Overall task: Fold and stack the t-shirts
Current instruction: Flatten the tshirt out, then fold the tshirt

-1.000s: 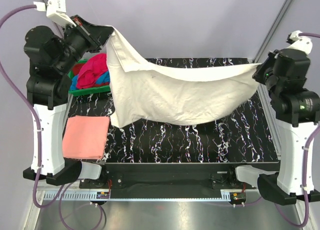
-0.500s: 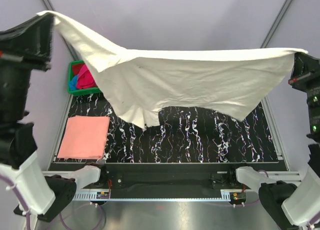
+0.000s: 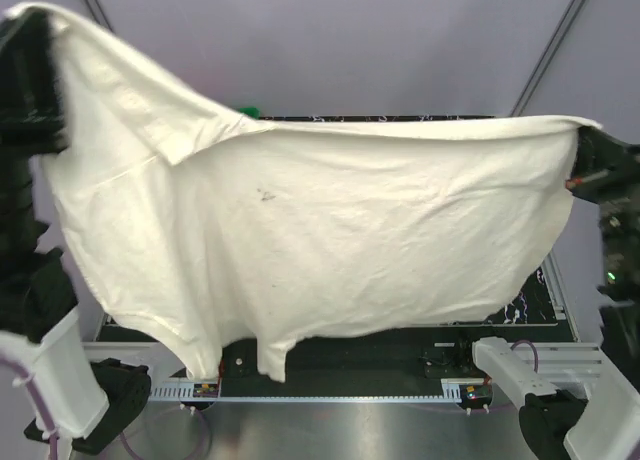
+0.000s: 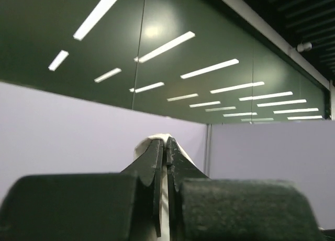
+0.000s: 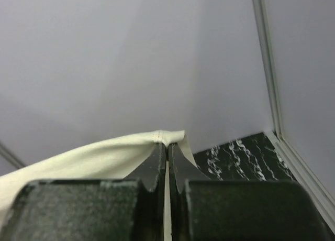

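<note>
Holding: cream t-shirt [image 3: 320, 230] is up in the air, stretched wide between both arms and hanging like a curtain over the table [image 3: 533, 298]. As far as I can tell it isn't touching the table.
left gripper [image 4: 166, 146]: clamped tight on a cloth edge, high on the left, pointing up at the ceiling.
right gripper [image 5: 168, 149]: pinched closed on the opposite hem corner, lower than the left one.
step: looks like the spread-out before lay-down. No fold in this tee yet.
doing it well: level the two grips and keep the top edge taut. Lower so the loose bottom edge lands first and the body drags out flat. Don't release until the cloth is lying on the table.
watch: flap and bunching on the left side. One lower corner hangs as a narrow tail near the front rail [image 3: 380, 395] and could tuck under on landing.
around: green speck [image 3: 248, 110] peeks over the top edge, can't say what it is.
blocked: the cloth hides most of the table from the top camera. No other tees visible, so the landing spot can't be checked.
</note>
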